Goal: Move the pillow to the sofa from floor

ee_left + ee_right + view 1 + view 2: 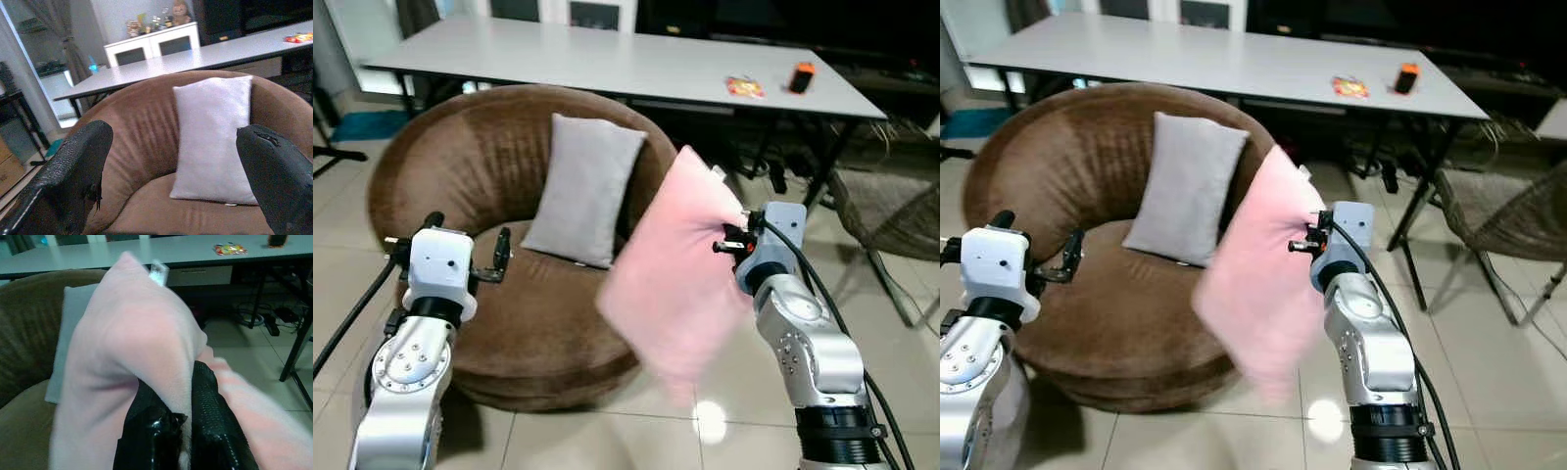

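Note:
A pink pillow [675, 274] hangs in the air at the right edge of the round brown sofa [499, 323], blurred at its lower end. My right gripper [732, 238] is shut on the pillow's right side edge, and its black fingers [210, 416] pinch the pink fabric [142, 342] in the right wrist view. My left gripper [470, 262] is held over the sofa's left rim, open with nothing between its fingers [73, 171]. A grey pillow [582, 186] leans upright against the sofa's back.
A long grey table [607, 59] stands behind the sofa with a small orange object [802, 75] and a colourful packet [744, 87] on it. A wicker chair [891, 215] is at the right. Cables lie under the table. The floor is glossy tile.

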Robot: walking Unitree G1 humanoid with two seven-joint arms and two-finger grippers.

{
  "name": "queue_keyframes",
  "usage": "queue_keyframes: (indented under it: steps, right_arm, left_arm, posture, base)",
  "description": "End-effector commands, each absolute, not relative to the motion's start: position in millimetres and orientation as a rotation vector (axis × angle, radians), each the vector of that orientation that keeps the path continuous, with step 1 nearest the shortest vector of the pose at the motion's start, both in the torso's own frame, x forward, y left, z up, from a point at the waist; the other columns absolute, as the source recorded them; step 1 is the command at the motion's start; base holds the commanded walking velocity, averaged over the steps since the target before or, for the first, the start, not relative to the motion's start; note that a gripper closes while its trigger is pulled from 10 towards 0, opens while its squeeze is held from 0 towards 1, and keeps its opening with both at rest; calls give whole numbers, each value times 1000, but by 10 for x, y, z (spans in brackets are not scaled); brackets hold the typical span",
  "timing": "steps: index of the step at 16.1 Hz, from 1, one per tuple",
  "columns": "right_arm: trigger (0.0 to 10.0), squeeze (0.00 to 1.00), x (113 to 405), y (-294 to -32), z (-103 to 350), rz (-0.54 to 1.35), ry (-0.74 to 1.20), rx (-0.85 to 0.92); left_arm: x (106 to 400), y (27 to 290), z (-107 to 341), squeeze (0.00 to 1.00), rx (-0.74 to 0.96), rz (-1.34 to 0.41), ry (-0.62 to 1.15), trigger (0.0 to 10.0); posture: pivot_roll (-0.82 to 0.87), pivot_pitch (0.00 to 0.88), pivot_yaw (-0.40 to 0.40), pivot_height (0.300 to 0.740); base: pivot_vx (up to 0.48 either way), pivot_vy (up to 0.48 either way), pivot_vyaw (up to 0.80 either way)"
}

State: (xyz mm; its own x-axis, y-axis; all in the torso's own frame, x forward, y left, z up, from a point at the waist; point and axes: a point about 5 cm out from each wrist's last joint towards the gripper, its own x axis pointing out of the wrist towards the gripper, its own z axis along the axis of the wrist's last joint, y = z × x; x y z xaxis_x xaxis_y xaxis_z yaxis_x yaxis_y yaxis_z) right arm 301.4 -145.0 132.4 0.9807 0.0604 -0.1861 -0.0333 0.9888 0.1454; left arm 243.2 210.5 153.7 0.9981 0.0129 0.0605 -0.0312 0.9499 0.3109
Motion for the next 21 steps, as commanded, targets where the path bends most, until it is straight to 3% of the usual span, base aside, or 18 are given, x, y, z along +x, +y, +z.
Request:
queue_keyframes:
  steps: [1,6,10,21]
  right_arm:
    - [10000,0,3022,-1509,1473,28,105,140]
    - [10000,0,3031,-1439,1488,88,95,110]
    - [10000,0,3034,-1383,1473,124,100,100]
    - [10000,0,3097,-1263,1537,214,97,65]
  left_arm:
    - [2420,2089,1551,475,310,10,-65,10000]
    - [2384,2072,1530,486,306,-1,-63,10000]
    - [2322,2082,1483,482,320,-2,-46,10000]
    - [2283,2082,1457,486,329,0,-40,10000]
  posture:
    - [-2,0,-62,740]
    - [7,0,-72,740]
    - [23,0,-84,740]
    - [36,0,-100,740]
  base:
    - [277,0,0]
    - [291,0,0]
    - [290,0,800]
    - [290,0,0]
